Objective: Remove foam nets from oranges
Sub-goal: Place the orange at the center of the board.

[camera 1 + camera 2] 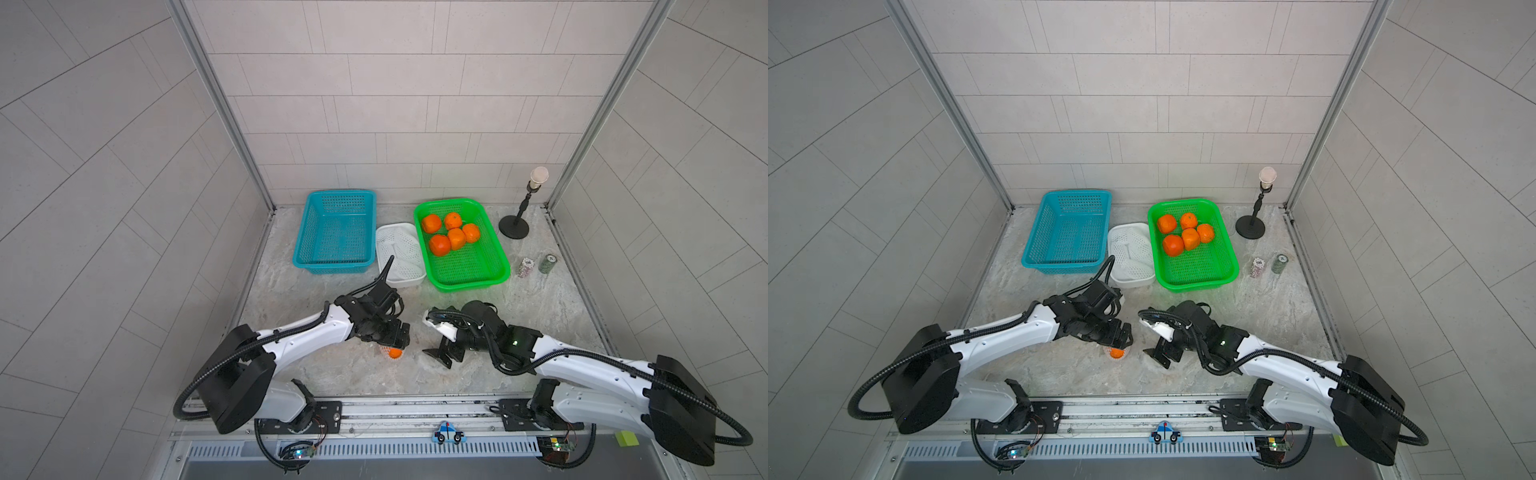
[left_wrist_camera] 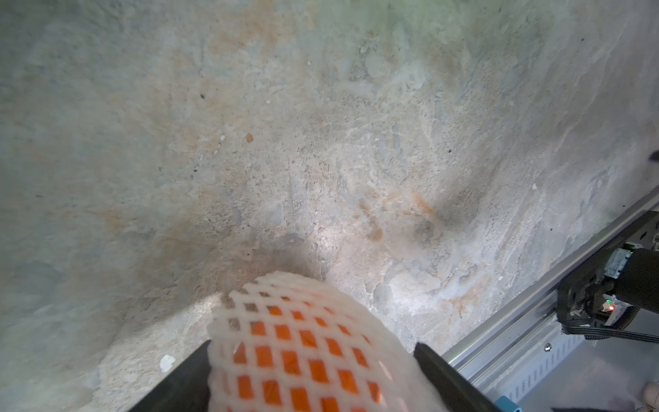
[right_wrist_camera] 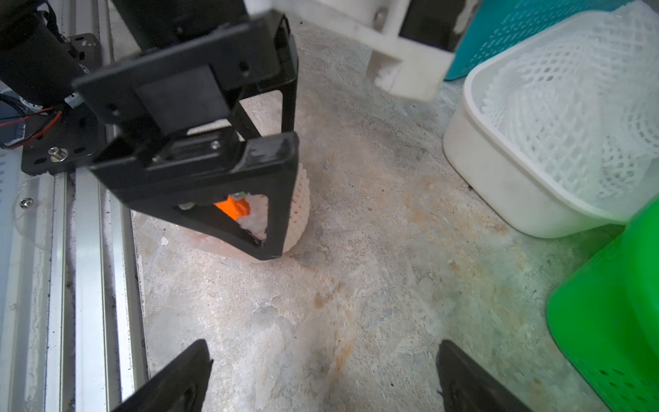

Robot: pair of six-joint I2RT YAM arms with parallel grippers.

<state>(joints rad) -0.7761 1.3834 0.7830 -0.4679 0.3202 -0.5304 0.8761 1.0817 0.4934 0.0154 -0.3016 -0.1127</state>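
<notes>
One orange (image 1: 395, 353) (image 1: 1117, 353) still in its white foam net (image 2: 303, 314) sits on the stone table near the front. My left gripper (image 1: 390, 348) (image 2: 313, 344) comes down over it, and both fingers press the net's sides. In the right wrist view, orange skin (image 3: 231, 208) shows through the net's top between those fingers (image 3: 276, 199). My right gripper (image 1: 438, 359) (image 3: 322, 344) stands wide open to the right of it, low over bare table with nothing between its fingers. Several bare oranges (image 1: 451, 235) lie in the green basket (image 1: 469, 283). Loose foam nets (image 1: 400, 248) fill the white tub (image 1: 405, 283).
An empty blue basket (image 1: 300, 262) stands at the back left, beside the white tub. A black stand (image 1: 514, 227) with a pale ball on top is at the back right. Two small chip stacks (image 1: 526, 267) sit in front of it. The metal rail (image 3: 89, 249) runs along the front edge.
</notes>
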